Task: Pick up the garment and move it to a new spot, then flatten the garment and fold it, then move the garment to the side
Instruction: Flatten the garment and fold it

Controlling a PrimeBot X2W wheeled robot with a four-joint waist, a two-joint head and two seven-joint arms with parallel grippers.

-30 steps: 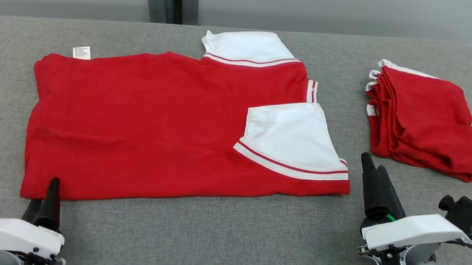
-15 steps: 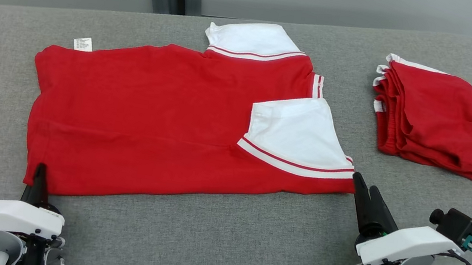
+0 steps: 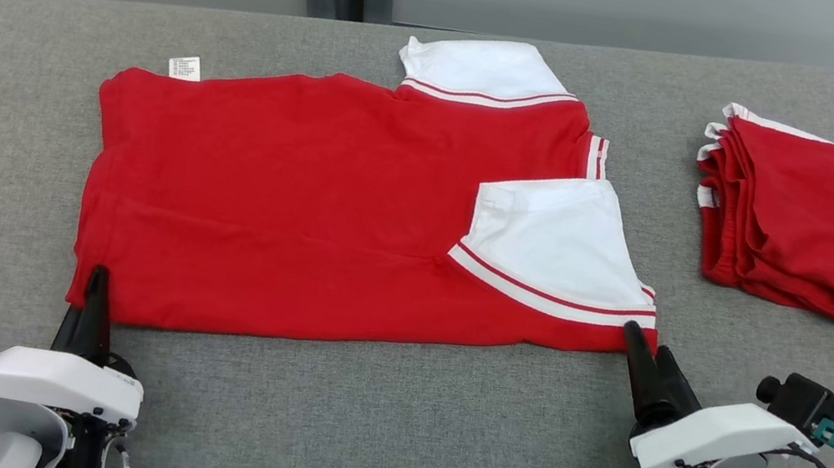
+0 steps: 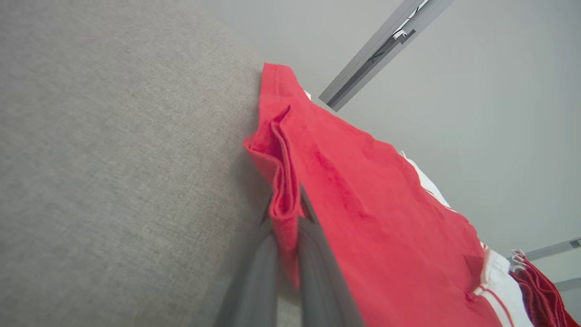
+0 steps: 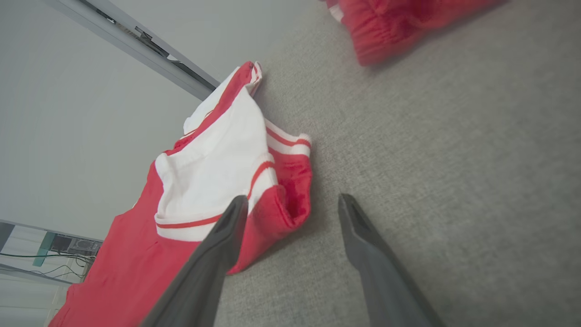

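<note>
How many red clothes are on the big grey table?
2. A red and white shirt lies spread out in the middle, and a folded red bundle sits to its right, apart from it. The bundle's layers could hide more than one piece.

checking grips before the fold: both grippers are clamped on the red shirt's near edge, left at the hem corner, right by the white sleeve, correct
Not quite. The left gripper is clamped on the red shirt at the hem corner, but the right gripper is open by the white sleeve; the right wrist view shows it.
</note>
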